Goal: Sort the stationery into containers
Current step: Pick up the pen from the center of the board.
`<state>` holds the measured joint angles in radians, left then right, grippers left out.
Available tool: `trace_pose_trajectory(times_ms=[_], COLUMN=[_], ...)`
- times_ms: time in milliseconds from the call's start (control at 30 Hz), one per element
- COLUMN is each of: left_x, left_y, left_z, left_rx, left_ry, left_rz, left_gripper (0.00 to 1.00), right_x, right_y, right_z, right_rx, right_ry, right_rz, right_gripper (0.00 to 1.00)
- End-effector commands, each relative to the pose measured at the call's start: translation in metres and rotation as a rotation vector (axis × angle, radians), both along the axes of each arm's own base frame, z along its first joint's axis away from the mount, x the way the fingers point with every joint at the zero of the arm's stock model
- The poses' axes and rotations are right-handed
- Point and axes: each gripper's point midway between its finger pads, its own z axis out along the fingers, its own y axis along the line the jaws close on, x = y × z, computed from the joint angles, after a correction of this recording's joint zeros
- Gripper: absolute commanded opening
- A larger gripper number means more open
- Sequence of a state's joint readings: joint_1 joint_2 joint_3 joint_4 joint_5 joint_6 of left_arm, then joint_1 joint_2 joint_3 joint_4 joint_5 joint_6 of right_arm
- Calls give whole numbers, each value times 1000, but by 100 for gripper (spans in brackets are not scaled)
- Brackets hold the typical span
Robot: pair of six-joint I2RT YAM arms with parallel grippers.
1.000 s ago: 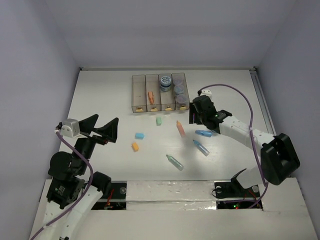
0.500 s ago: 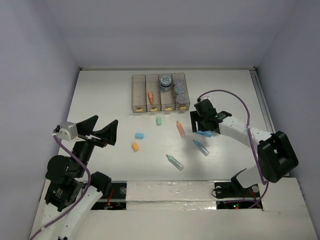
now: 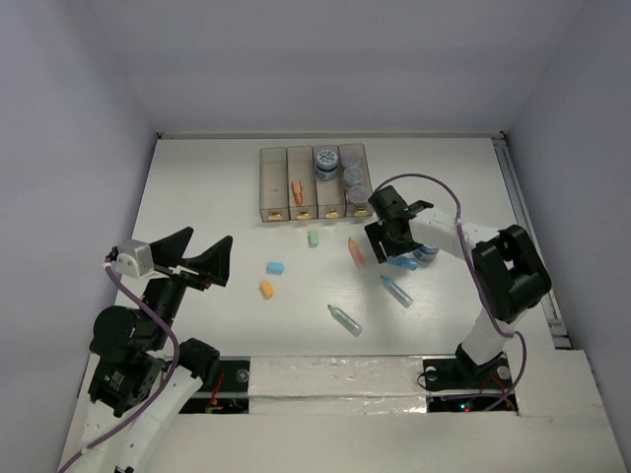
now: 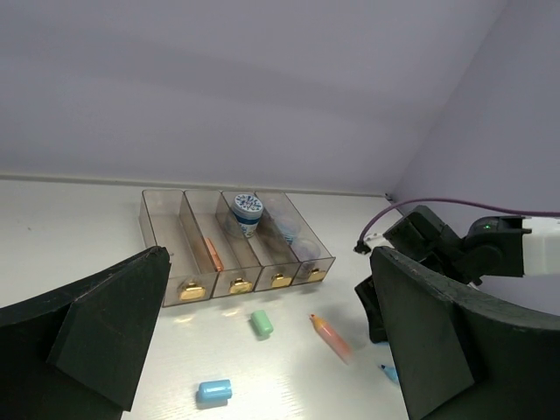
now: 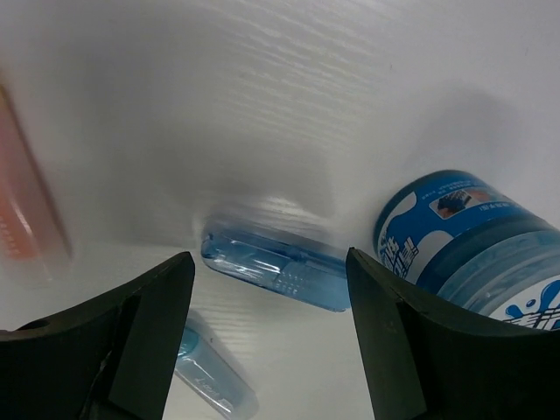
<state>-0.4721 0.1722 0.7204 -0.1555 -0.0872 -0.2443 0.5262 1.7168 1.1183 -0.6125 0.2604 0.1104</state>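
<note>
Top view: the right gripper (image 3: 386,242) is low over the table, just short of the bins (image 3: 273,183). A blue marker (image 3: 400,261) lies at its tips, with a jar (image 3: 426,253) just beside. The left gripper (image 3: 193,258) is raised and well apart from every item.

Left wrist: the left gripper (image 4: 269,259) is spread wide and empty, with the bins (image 4: 162,219) ahead of it.

Right wrist: the right gripper (image 5: 267,262) has its jaws apart and grips nothing. The marker (image 5: 289,271) lies just beyond the tips, its length running finger to finger. The jar (image 5: 464,236) crowds the right finger.

Risks: closing would likely press the marker end-on, so it could skid or pop out. The right finger may catch the jar and roll it.
</note>
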Motion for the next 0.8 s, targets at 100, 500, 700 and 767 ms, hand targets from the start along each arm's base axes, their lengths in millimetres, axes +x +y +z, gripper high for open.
trace_pose_trajectory(times_ms=[100, 500, 700, 767], left_x=[-5, -6, -7, -7], left_y=[2, 2, 3, 3], left_z=[19, 20, 20, 21], left_rx=[-18, -22, -22, -22], left_ry=[-53, -56, -58, -59], left_rz=[-4, -7, -2, 0], left_gripper=[99, 99, 99, 99], right_x=[-4, -18, -17, -17], right_y=[-21, -16, -15, -18], right_z=[4, -22, -23, -24], right_rx=[-42, 20, 38, 25], right_ry=[76, 239, 246, 243], right_rz=[-12, 39, 35, 30], right_gripper=[75, 75, 59, 54])
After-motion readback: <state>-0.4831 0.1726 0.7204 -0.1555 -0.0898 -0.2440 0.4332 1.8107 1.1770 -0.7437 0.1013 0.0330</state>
